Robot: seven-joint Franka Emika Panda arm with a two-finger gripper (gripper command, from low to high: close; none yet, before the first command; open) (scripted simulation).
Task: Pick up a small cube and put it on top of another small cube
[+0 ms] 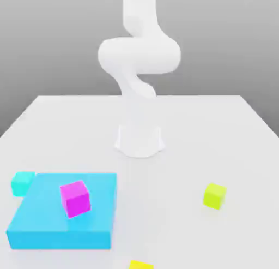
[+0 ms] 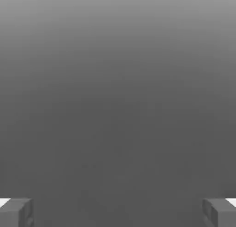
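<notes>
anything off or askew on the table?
One thing: the magenta cube sits turned askew on the cyan slab. The lime cube, yellow cube and cyan cube rest flat.

A plain white bench (image 1: 229,131) stood against a bare grey backdrop (image 1: 49,39), lighter toward twelve o'clock, under even light.

A bare simulated workspace: plain white table (image 1: 229,131), featureless grey backdrop, flat-coloured blocks.
</notes>
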